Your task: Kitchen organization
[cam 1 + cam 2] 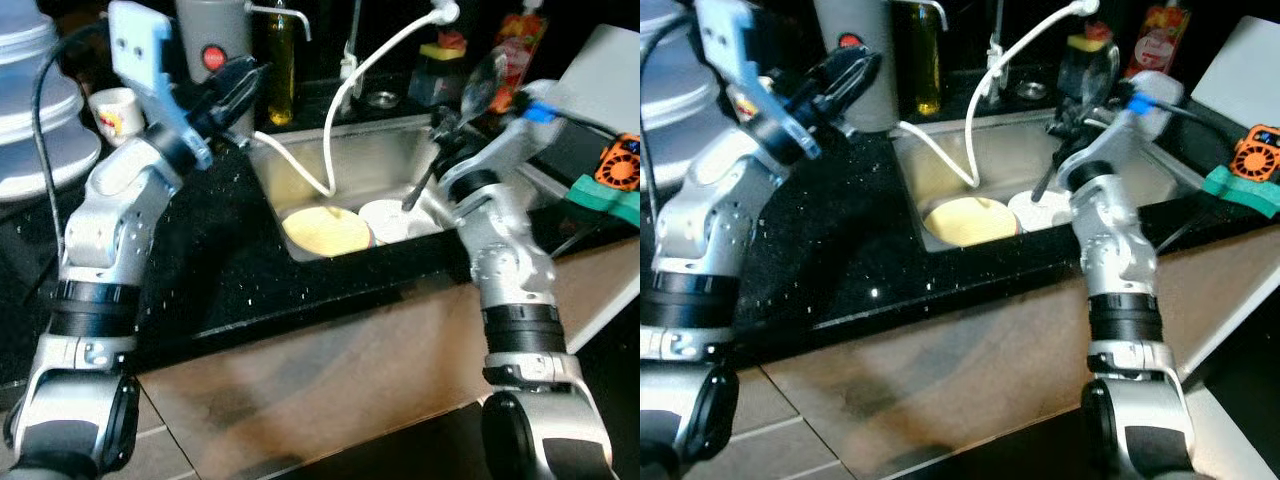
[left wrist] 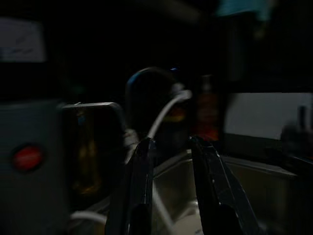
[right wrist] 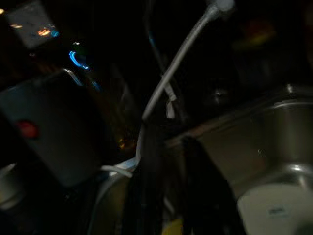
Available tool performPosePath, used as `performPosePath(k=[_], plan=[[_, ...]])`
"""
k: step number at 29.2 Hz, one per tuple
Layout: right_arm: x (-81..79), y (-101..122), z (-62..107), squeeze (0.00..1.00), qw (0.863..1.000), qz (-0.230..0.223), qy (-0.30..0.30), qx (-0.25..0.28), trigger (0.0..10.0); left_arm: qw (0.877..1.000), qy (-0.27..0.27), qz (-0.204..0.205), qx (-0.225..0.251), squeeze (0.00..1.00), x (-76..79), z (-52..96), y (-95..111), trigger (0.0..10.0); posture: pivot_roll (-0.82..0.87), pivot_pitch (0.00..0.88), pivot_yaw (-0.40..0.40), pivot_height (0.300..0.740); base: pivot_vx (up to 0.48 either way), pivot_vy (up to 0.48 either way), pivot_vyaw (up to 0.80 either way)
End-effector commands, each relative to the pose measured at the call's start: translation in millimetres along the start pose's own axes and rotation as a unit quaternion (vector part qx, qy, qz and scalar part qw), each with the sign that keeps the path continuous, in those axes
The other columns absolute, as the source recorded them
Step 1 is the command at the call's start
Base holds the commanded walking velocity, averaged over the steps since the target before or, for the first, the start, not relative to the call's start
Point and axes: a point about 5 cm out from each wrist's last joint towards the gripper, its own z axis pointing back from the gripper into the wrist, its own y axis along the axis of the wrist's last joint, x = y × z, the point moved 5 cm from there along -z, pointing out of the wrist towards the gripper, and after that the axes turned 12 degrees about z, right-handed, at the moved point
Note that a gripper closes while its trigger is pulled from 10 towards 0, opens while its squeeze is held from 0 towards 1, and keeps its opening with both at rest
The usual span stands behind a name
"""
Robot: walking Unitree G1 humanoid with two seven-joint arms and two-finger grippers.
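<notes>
Still early | round yellow plate [image 1: 325, 230] and white bowl [image 1: 385, 220] unmoved in steel sink [image 1: 390, 150] at 12 o'clock | right gripper [image 1: 447, 128] clamping long metal spoon [image 1: 455, 125] above bowl | left gripper [image 1: 240, 82] narrowly parted, empty, over black speckled tabletop [image 1: 225, 240] at 10 o'clock.

Black speckled countertop [image 1: 230, 250], steel sink [image 1: 385, 160], tan cabinet front [image 1: 350, 370], dim light

I see the surface [image 1: 230, 250] as glossy black stone with pale flecks. The sink [image 1: 390, 150] looks like brushed steel, dully shiny. In it the yellow plate [image 1: 325, 230] and white bowl [image 1: 385, 220] look smooth and glazed. The white hose [image 1: 385, 55] reads as matt plastic. My arms are satin silver metal; each tool's fingers [image 2: 139, 196] look like glossy black plastic.
</notes>
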Motion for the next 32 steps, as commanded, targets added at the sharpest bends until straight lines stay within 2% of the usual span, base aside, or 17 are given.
performPosePath(k=[1, 4, 5, 7, 8, 9, 13, 16, 18, 19, 20, 21, 26, 27, 28, 29, 32], plan=[[-4.5, -19, -1.3, 1.00, 1.000, -0.005, -0.002, -0.022, 10.0, 0.998, 0.048, -0.025, -0.010, 0.00, -16.8, 0.1, 2, 10.0, 0.03, 0.000, -0.035, 0.740, 0.000, 0.000, 0.00], [-16.6, -31, -1.5, 1.00, 0.999, 0.007, 0.018, -0.035, 10.0, 0.992, 0.119, -0.043, -0.021, 0.00, -38.7, 3.2, -1, 10.0, 0.06, 0.000, -0.041, 0.740, 0.000, 0.000, 0.00], [-25.2, -29, -1.8, 0.00, 0.999, 0.003, 0.034, -0.022, 10.0, 0.982, 0.172, -0.071, -0.043, 0.00, -56.2, 8.9, -6, 10.0, 0.06, 0.000, -0.041, 0.740, 0.000, 0.000, 0.00], [-32.4, -20, -2.6, 0.00, 0.999, 0.001, 0.046, 0.003, 10.0, 0.966, 0.221, -0.113, -0.072, 0.00, -73.4, 17.0, -10, 10.0, 0.07, 0.000, -0.043, 0.740, 0.000, 0.000, 0.00], [-46.2, 13, 0.7, 0.00, 0.994, 0.003, 0.076, 0.076, 10.0, 0.931, 0.299, -0.167, -0.128, 0.00, -105.5, 39.5, -15, 10.0, 0.06, 0.000, -0.022, 0.740, 0.000, 0.000, 0.00], [-50.7, 28, 3.7, 0.00, 0.990, 0.006, 0.087, 0.107, 10.0, 0.917, 0.323, -0.182, -0.144, 0.00, -116.0, 48.6, -14, 10.0, 0.06, 0.000, -0.022, 0.740, 0.000, 0.000, 0.00], [-55.9, 52, 13.4, 0.00, 0.981, 0.009, 0.108, 0.161, 10.0, 0.901, 0.360, -0.178, -0.163, 0.00, -132.6, 65.7, -11, 10.0, 0.05, 0.000, -0.009, 0.740, 0.000, 0.000, 0.00], [-49.3, 74, 33.4, 0.00, 0.970, 0.025, 0.113, 0.213, 10.0, 0.866, 0.402, -0.192, -0.230, 0.00, -159.1, 105.3, -16, 10.0, 0.05, 0.000, 0.012, 0.740, 0.000, 0.000, 0.00], [-41.5, 77, 42.3, 0.00, 0.969, 0.032, 0.103, 0.221, 10.0, 0.862, 0.409, -0.158, -0.255, 0.00, -165.3, 124.2, -22, 10.0, 0.05, 0.000, 0.015, 0.740, 0.000, 0.000, 0.00], [-38.0, 76, 45.4, 0.00, 0.969, 0.041, 0.098, 0.221, 10.0, 0.863, 0.403, -0.149, -0.266, 0.31, -164.7, 129.9, -25, 10.0, 0.05, 0.000, 0.014, 0.740, 0.000, 0.000, 0.00], [-35.4, 74, 47.5, 0.00, 0.970, 0.048, 0.094, 0.220, 10.0, 0.865, 0.398, -0.136, -0.275, 0.89, -163.2, 134.5, -28, 10.0, 0.05, 0.000, 0.014, 0.740, 0.000, 0.000, 0.00], [-33.8, 72, 48.8, 0.00, 0.970, 0.053, 0.092, 0.219, 10.0, 0.865, 0.393, -0.128, -0.284, 1.00, -162.1, 138.8, -31, 10.0, 0.05, 0.000, 0.014, 0.740, 0.000, 0.000, 0.00], [-31.9, 65, 52.0, 0.00, 0.973, 0.056, 0.088, 0.208, 10.0, 0.851, 0.405, -0.116, -0.313, 1.00, -166.2, 154.4, -39, 10.0, 0.07, 0.000, 0.001, 0.740, 0.000, 0.000, 0.00], [-32.1, 64, 52.9, 0.00, 0.973, 0.057, 0.088, 0.205, 10.0, 0.849, 0.405, -0.108, -0.321, 0.23, -166.0, 157.4, -43, 10.0, 0.07, 0.000, 0.001, 0.740, 0.000, 0.000, 0.00], [-32.3, 62, 53.4, 0.00, 0.974, 0.057, 0.088, 0.202, 10.0, 0.848, 0.404, -0.103, -0.327, 0.23, -165.5, 159.2, -46, 10.0, 0.07, 0.000, -0.001, 0.740, 0.000, 0.000, 0.00], [-32.9, 61, 54.7, 0.00, 0.974, 0.057, 0.089, 0.198, 10.0, 0.846, 0.406, -0.093, -0.333, 0.00, -166.2, 163.0, -52, 10.0, 0.07, 0.000, -0.001, 0.740, 0.000, 0.000, 0.00], [-33.9, 59, 57.0, 0.00, 0.975, 0.058, 0.090, 0.193, 10.0, 0.842, 0.410, -0.078, -0.342, 0.00, -166.8, 168.7, -58, 10.0, 0.07, 0.000, -0.001, 0.740, 0.000, 0.000, 0.00]])
